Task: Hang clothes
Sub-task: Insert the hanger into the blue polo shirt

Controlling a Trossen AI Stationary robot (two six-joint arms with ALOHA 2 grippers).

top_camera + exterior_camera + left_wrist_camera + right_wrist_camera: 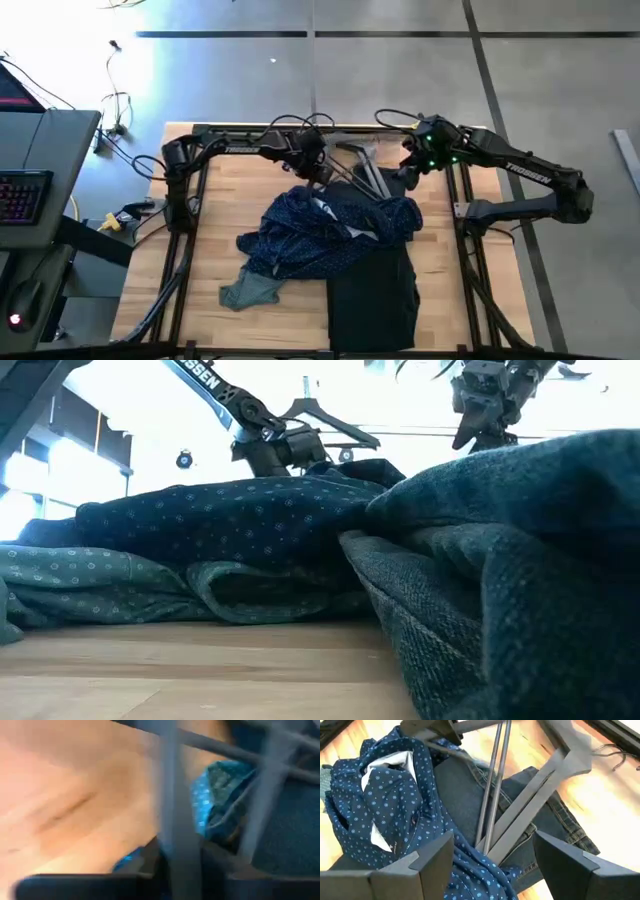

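Observation:
The clothes lie heaped mid-table. A navy dotted shirt (330, 225) is on top, black trousers (372, 285) reach the near edge and a teal shirt (250, 290) lies at the near left. A thin grey hanger (360, 170) is tilted over the pile's far side. My left gripper (315, 168) is shut on it. My right gripper (408, 178) hovers open just right of the hanger. In its wrist view the hanger's bars (555, 767) and the shirt (395, 805) lie beyond the fingers, which touch nothing. My left gripper is shut on a grey bar of the hanger (170, 795), which runs out from between the two dark fingers. The view is blurred, so which part of the hanger this is I cannot tell. In the low view the hanger (335, 422) stands raised above the heap.
A dark rail (300, 130) runs along the table's far edge behind both grippers. A desk with a keyboard (25, 195) stands off the table's left side. Bare wood (165, 270) shows at the near left and along the right edge (470, 290).

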